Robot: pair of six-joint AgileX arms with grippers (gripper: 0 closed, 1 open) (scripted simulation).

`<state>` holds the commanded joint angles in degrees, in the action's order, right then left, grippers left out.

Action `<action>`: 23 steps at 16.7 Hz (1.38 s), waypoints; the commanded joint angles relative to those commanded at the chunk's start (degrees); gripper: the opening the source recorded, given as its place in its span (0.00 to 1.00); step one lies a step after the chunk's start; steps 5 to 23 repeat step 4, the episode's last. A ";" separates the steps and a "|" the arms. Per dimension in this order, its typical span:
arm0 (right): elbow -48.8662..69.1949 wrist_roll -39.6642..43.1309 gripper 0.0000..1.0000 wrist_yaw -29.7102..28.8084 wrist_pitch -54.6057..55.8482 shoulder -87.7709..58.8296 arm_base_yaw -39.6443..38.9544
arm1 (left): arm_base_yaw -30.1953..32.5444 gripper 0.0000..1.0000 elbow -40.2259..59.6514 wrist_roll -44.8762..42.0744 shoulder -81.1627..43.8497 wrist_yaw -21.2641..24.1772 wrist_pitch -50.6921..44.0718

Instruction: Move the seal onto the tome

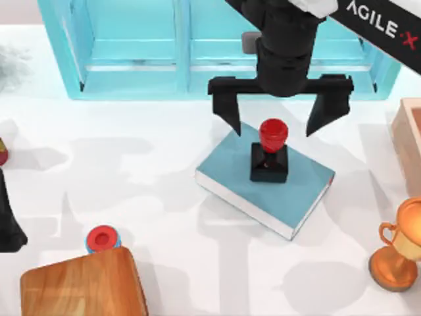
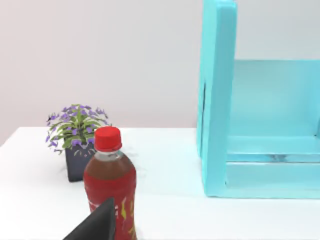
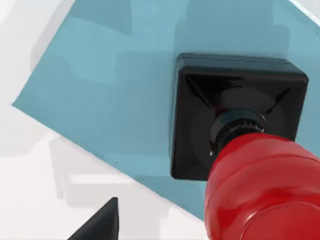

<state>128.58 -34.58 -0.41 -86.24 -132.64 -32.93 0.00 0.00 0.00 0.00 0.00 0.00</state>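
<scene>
Seal point(image 1: 270, 153), glossy-knobbed, on flat tome point(image 1: 263, 180)

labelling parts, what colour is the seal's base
Black, under the seal's red knob; right wrist view shows it best.

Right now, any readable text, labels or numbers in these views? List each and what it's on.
"AGILE·X": white letters on the black right arm, top view, cut off at the edge.
Yellow marks on the red bottle's label, left wrist view: unreadable.
The seal and tome bear no text.
</scene>
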 joint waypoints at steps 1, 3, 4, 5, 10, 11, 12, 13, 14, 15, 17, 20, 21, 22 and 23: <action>2.18 -0.02 1.00 0.03 -1.39 -0.24 0.03 | 0.00 1.00 0.00 0.00 0.00 0.00 0.00; 5.26 0.03 1.00 0.00 -3.99 -0.75 0.01 | 0.00 1.00 0.00 0.00 0.00 0.00 0.00; 5.89 0.07 1.00 0.01 -4.57 -0.86 0.05 | 0.00 1.00 0.00 0.00 0.00 0.00 0.00; 5.89 0.07 1.00 0.01 -4.57 -0.86 0.05 | 0.00 1.00 0.00 0.00 0.00 0.00 0.00; 5.89 0.07 1.00 0.01 -4.57 -0.86 0.05 | 0.00 1.00 0.00 0.00 0.00 0.00 0.00; 5.89 0.07 1.00 0.01 -4.57 -0.86 0.05 | 0.00 1.00 0.00 0.00 0.00 0.00 0.00; 5.89 0.07 1.00 0.01 -4.57 -0.86 0.05 | 0.00 1.00 0.00 0.00 0.00 0.00 0.00; 5.89 0.07 1.00 0.01 -4.57 -0.86 0.05 | 0.00 1.00 0.00 0.00 0.00 0.00 0.00; 5.89 0.07 1.00 0.01 -4.57 -0.86 0.05 | 0.00 1.00 0.00 0.00 0.00 0.00 0.00; 5.89 0.07 1.00 0.01 -4.57 -0.86 0.05 | 0.00 1.00 0.00 0.00 0.00 0.00 0.00; 5.89 0.07 1.00 0.01 -4.57 -0.86 0.05 | 0.00 1.00 0.00 0.00 0.00 0.00 0.00; 5.89 0.07 1.00 0.01 -4.57 -0.86 0.05 | 0.00 1.00 0.00 0.00 0.00 0.00 0.00; 5.89 0.07 1.00 0.01 -4.57 -0.86 0.05 | 0.00 1.00 0.00 0.00 0.00 0.00 0.00; 5.89 0.07 1.00 0.01 -4.57 -0.86 0.05 | 0.00 1.00 0.00 0.00 0.00 0.00 0.00; 5.89 0.07 1.00 0.01 -4.57 -0.86 0.05 | 0.00 1.00 0.00 0.00 0.00 0.00 0.00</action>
